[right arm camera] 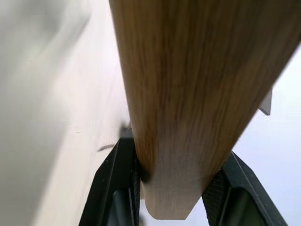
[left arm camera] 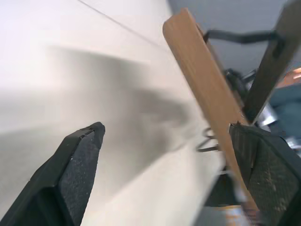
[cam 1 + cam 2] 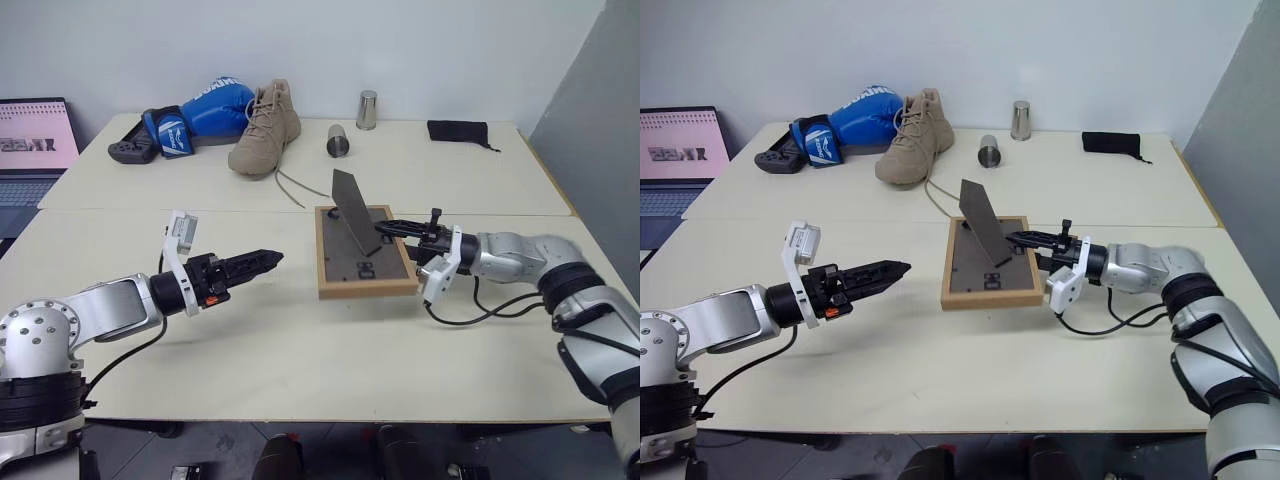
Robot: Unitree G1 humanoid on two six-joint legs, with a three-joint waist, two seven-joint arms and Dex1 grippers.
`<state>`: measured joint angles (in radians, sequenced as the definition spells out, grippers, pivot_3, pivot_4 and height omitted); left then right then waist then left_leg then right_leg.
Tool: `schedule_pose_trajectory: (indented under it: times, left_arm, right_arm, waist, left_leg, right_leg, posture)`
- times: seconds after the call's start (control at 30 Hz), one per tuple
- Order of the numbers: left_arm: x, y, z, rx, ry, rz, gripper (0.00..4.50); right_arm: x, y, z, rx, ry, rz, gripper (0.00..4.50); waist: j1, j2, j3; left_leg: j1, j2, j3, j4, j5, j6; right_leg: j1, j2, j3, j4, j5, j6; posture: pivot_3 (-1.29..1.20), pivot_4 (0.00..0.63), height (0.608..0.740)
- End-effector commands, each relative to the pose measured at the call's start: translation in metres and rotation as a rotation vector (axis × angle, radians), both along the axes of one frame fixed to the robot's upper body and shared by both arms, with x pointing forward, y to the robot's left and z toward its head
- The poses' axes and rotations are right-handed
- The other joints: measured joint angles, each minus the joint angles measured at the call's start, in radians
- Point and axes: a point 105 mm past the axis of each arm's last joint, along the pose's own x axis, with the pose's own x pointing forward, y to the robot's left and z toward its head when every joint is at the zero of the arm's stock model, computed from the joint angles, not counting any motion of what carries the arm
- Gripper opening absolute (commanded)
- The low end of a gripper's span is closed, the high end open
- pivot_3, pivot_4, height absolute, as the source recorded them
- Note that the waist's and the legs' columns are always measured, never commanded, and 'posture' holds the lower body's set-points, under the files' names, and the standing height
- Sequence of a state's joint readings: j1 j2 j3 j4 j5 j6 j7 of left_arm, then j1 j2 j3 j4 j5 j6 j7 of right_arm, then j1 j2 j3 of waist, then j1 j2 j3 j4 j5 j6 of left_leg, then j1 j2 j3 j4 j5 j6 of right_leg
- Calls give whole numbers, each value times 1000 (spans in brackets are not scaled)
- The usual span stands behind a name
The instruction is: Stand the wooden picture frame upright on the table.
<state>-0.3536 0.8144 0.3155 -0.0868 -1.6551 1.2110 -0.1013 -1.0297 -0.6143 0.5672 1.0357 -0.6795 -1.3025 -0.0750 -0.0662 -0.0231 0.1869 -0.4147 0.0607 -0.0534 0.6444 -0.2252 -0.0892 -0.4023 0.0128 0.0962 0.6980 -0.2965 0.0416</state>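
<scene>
We see wooden picture frame (image 3: 364, 254) held face down above near tabletop (image 3: 300, 350), dark back up, hinged prop (image 3: 355, 208) raised and tilted. Right pincer (image 3: 400, 232) pinching frame's right edge, one finger each side of wood. Left pincer (image 3: 262, 260) spread wide, hanging over tabletop left of frame, apart from it. On far tabletop: boot (image 3: 265, 128), blue boxing glove (image 3: 200, 115), two metal cups (image 3: 339, 140).

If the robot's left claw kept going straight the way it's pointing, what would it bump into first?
Probably the wooden picture frame. The left gripper points across the table toward the frame's near wooden edge, though its exact height against that edge is hard to judge.
</scene>
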Motion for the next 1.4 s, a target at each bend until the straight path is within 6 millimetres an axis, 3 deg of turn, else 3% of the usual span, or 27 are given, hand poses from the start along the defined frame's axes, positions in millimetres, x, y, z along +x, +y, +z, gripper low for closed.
schedule_pose_trajectory:
  times: [0.03,0.17,0.3,0.5,0.93,1.2,1.27,1.4]
  left_arm:
    - [2,-2,11,320,-245,17,4500]
    - [1,-10,24,370,-394,21,4500]
    - [-4,-19,18,559,-519,-30,4500]
    - [1,-9,18,619,-586,22,4500]
    - [-7,-10,6,639,-577,10,4500]
    - [-2,-12,3,636,-576,1,4500]
    - [0,-13,2,636,-577,-2,4500]
    - [3,-13,-1,645,-573,-13,4500]
  right_arm:
    - [16,5,15,177,384,-83,1293]
    - [24,13,22,296,854,-30,1293]
    - [28,25,27,389,1251,31,1293]
    - [30,34,13,358,1526,39,1293]
    - [24,21,-19,188,1621,-18,1293]
    - [24,22,-23,238,1685,-22,1293]
    - [24,21,-23,246,1691,-26,2007]
    - [24,15,-24,249,1686,-45,2893]
  waist:
    - [-1,0,0]
    - [6,3,2]
    - [8,3,2]
    - [9,3,2]
    - [9,3,2]
    - [9,3,2]
    - [9,3,2]
    - [9,3,2]
  left_leg:
    - [0,0,0,0,0,0]
    - [0,1,0,0,1,-1]
    - [0,2,-1,-1,-1,2]
    - [-1,2,1,-1,-1,2]
    - [-2,2,2,-1,-2,3]
    - [-2,2,1,-1,-2,3]
    - [-2,2,1,-1,-2,3]
    - [-2,2,1,-1,-2,3]
  right_leg:
    - [0,0,0,0,0,0]
    - [1,-1,-1,0,0,0]
    - [-1,1,-1,1,0,0]
    - [-3,2,0,0,0,0]
    - [-3,2,0,-1,0,0]
    - [-3,2,0,0,0,0]
    - [-3,2,0,0,0,0]
    - [-3,2,0,0,0,0]
  posture:
    - [0,150,740]
    - [0,150,740]
    - [0,150,740]
    - [0,150,740]
    - [0,150,740]
    - [0,150,740]
    - [0,150,740]
    - [0,150,740]
